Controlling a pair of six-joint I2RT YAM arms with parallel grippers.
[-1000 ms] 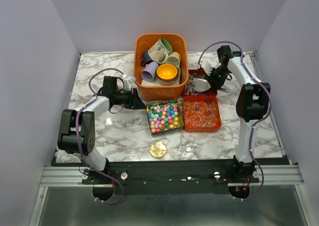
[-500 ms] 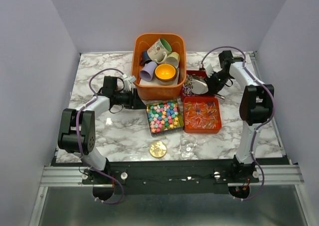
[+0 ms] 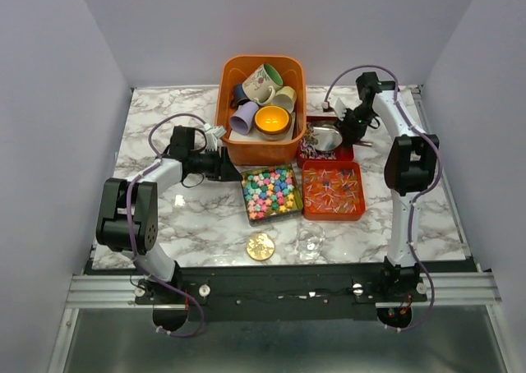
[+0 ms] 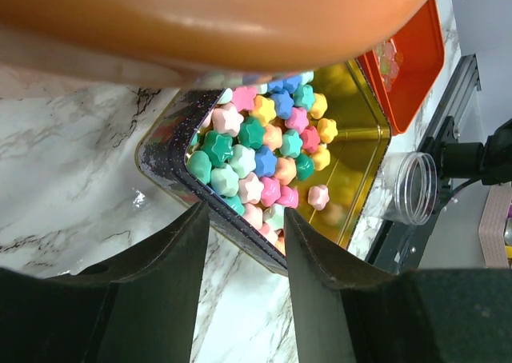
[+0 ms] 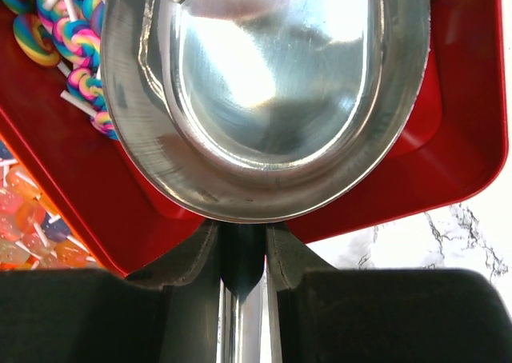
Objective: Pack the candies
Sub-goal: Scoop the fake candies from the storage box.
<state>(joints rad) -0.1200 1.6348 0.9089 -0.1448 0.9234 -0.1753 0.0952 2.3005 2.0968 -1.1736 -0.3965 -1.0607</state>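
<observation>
Just ahead of the left hand (image 4: 246, 213) a tin (image 4: 164, 151) filled with candies (image 4: 264, 159) is set on the counter (image 4: 72, 131), with a bin (image 4: 200, 15) just beside it and a jar (image 4: 412, 187) farther beyond, while a scoop (image 5: 272, 91) is held ahead of the right hand (image 5: 242, 237) over a tray (image 5: 452, 131).

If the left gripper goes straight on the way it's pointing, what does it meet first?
Most likely the near corner of the candy tin, straight ahead of the open left gripper. The orange bin is close beside that line, depth unclear.
</observation>
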